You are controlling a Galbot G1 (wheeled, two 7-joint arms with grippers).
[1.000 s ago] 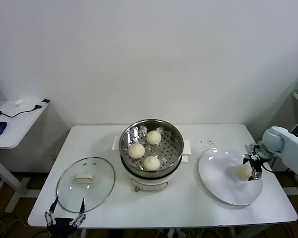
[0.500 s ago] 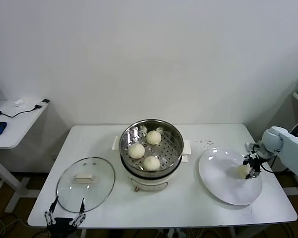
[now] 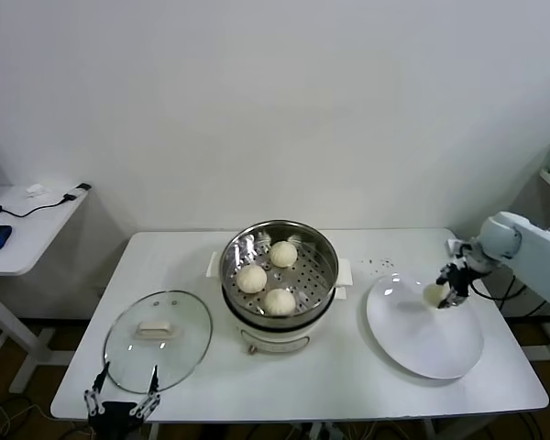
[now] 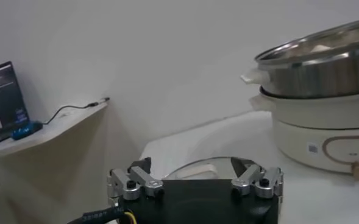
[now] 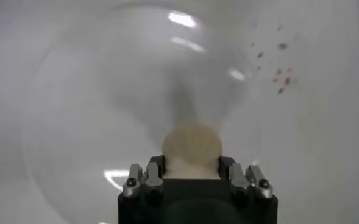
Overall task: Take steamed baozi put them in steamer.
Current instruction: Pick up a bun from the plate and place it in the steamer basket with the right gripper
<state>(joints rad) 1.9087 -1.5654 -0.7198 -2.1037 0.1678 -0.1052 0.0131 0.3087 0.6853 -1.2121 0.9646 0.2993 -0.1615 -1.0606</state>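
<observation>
Three cream-white baozi [image 3: 279, 301] lie in the shiny steel steamer [image 3: 323, 293] on its white cooker base at the table's middle. My right gripper [image 3: 446, 291] is shut on the fourth baozi [image 3: 434, 293] and holds it above the far part of the white plate [image 3: 422, 344]. In the right wrist view the baozi [image 5: 191, 147] sits between the fingers, over the plate [image 5: 94, 122]. My left gripper [image 3: 121, 392] is open and empty at the table's front left edge, by the glass lid [image 3: 158, 339]. The steamer [image 4: 316, 70] also shows in the left wrist view.
The glass lid with its white handle lies flat at the table's front left; it also shows in the left wrist view [image 4: 194, 170]. A side table [image 3: 18, 229] with a blue mouse stands far left. Dark specks [image 3: 378, 266] dot the tabletop behind the plate.
My right gripper has lifted the baozi off the plate and carried it back and to the left, toward the steamer. The left arm has not moved.
</observation>
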